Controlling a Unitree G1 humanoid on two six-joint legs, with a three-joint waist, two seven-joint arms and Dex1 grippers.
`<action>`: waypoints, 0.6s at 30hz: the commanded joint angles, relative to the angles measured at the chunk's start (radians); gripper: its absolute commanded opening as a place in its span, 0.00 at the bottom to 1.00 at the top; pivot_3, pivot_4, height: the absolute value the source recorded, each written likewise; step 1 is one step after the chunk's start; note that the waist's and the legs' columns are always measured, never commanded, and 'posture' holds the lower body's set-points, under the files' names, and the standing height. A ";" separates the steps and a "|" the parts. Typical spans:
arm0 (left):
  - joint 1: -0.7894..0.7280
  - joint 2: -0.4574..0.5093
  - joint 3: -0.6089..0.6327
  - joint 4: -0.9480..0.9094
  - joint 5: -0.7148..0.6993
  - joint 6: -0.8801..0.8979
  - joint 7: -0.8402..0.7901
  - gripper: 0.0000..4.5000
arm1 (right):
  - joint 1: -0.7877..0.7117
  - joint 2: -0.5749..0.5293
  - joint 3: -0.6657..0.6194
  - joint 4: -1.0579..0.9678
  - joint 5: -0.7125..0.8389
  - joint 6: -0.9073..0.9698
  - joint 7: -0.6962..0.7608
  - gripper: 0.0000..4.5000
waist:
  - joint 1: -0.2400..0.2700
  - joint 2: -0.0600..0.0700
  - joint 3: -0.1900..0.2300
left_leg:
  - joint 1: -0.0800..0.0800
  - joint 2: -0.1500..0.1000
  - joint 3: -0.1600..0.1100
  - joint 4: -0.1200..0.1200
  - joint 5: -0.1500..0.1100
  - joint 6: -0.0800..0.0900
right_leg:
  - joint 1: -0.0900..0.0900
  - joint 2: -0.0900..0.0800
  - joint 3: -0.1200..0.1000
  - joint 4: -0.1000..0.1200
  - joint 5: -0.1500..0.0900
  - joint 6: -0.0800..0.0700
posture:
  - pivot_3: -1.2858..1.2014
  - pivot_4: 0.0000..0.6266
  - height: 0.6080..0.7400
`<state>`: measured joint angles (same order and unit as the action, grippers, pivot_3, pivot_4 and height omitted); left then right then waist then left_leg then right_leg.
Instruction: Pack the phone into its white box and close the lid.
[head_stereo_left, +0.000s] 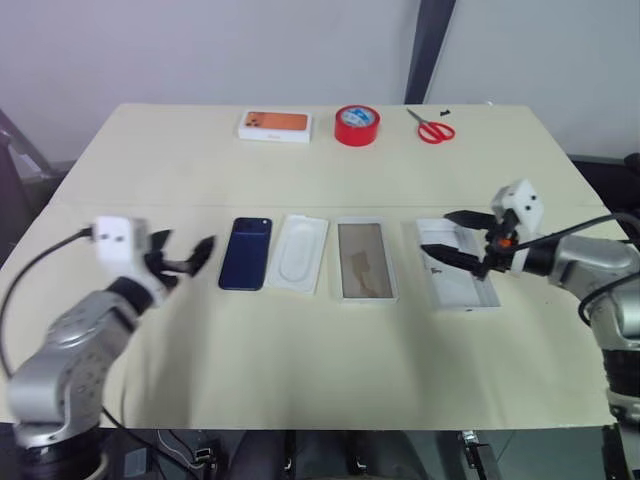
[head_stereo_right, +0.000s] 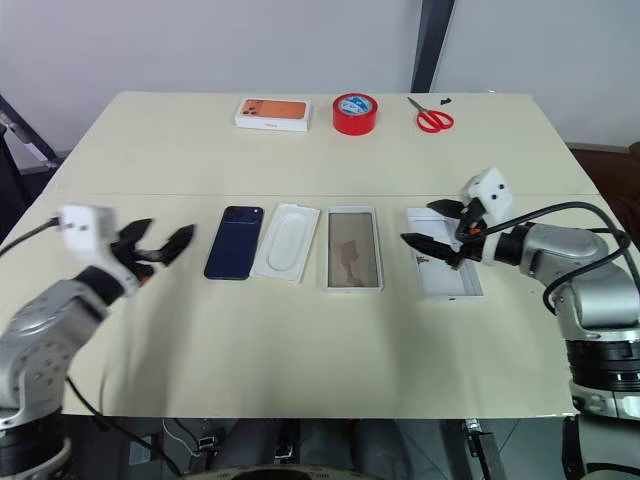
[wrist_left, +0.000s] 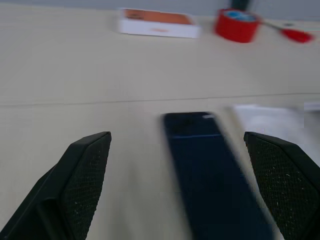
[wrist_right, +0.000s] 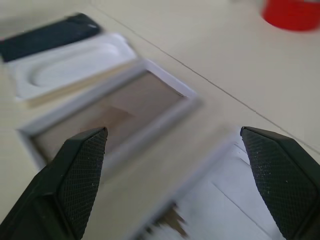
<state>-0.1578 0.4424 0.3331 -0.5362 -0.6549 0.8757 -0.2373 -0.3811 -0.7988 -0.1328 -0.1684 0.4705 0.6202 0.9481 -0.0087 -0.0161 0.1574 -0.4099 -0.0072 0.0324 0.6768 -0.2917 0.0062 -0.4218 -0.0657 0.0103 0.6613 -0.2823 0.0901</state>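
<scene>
The phone (head_stereo_left: 246, 253) lies flat on the table (head_stereo_left: 300, 350), the insert (head_stereo_left: 298, 253) between it and the box (head_stereo_left: 366, 260). The left gripper (head_stereo_left: 185, 258), jaws apart, hovers beside it; the right gripper (head_stereo_left: 455, 236), also spread, seems poised over the lid (head_stereo_left: 458, 280). Gripped flat, the glossy slab could slip.

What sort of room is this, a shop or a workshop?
Probably a lab or test room: a plain table against bare walls, holding a tidy row of phone and box parts, plus tape and scissors.
</scene>
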 joint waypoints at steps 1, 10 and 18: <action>-0.110 -0.063 -0.089 -0.017 -0.039 0.151 0.108 0.99 | -0.020 0.029 0.053 -0.135 0.025 0.015 -0.017 0.99 | -0.002 0.000 0.000 | 0.000 0.000 0.000 0.000 0.000 0.000 | 0.000 0.000 0.000 0.000 0.000 0.000 | 0.52 0.24 0.88; -0.341 -0.224 -0.110 0.156 -0.028 0.473 0.269 0.99 | -0.010 0.093 0.131 -0.273 0.045 0.062 -0.074 0.99 | -0.001 -0.001 0.000 | 0.000 0.000 -0.001 0.004 0.000 0.000 | 0.000 0.003 0.000 0.003 0.000 0.000 | 0.52 0.24 0.88; -0.429 -0.243 -0.100 0.272 -0.005 0.576 0.246 0.99 | 0.055 0.096 0.123 -0.368 0.082 0.091 -0.115 0.99 | -0.002 -0.001 0.001 | -0.001 -0.001 -0.001 0.005 0.000 0.000 | 0.000 0.003 0.000 0.002 0.000 0.000 | 0.52 0.24 0.88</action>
<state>-0.5603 0.1961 0.2184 -0.2631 -0.6648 1.4406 0.0193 -0.3228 -0.7052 0.0130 -0.4914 0.5341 0.7139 0.8421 -0.0103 -0.0175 0.1580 -0.4106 -0.0077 0.0309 0.6814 -0.2914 0.0063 -0.4214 -0.0625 0.0102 0.6636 -0.2824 0.0904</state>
